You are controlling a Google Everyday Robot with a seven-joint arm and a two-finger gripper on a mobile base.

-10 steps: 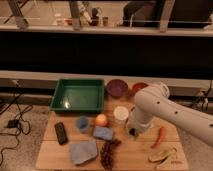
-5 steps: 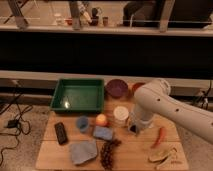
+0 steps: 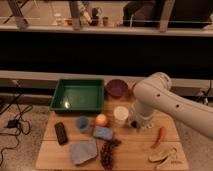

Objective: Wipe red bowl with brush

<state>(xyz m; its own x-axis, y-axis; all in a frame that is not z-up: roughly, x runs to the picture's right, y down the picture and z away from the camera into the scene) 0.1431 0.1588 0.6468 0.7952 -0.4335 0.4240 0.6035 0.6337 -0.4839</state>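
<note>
Camera view: the white robot arm (image 3: 155,97) bends down over the wooden bench (image 3: 125,159). Its pincer (image 3: 134,123) is raised well above the bench, just right of the white cup (image 3: 121,115), and is pinched narrow; whether it holds anything cannot be told. The red bowl (image 3: 132,88) lies behind the cup and is almost wholly hidden by the arm. Only an orange-red edge shows, just beside the purple bowl (image 3: 117,88). The brush cannot be made out. Left of the cup sit an orange ball (image 3: 101,119) and a blue cup (image 3: 82,123), and back-left of it is a green tray (image 3: 59,95).
</note>
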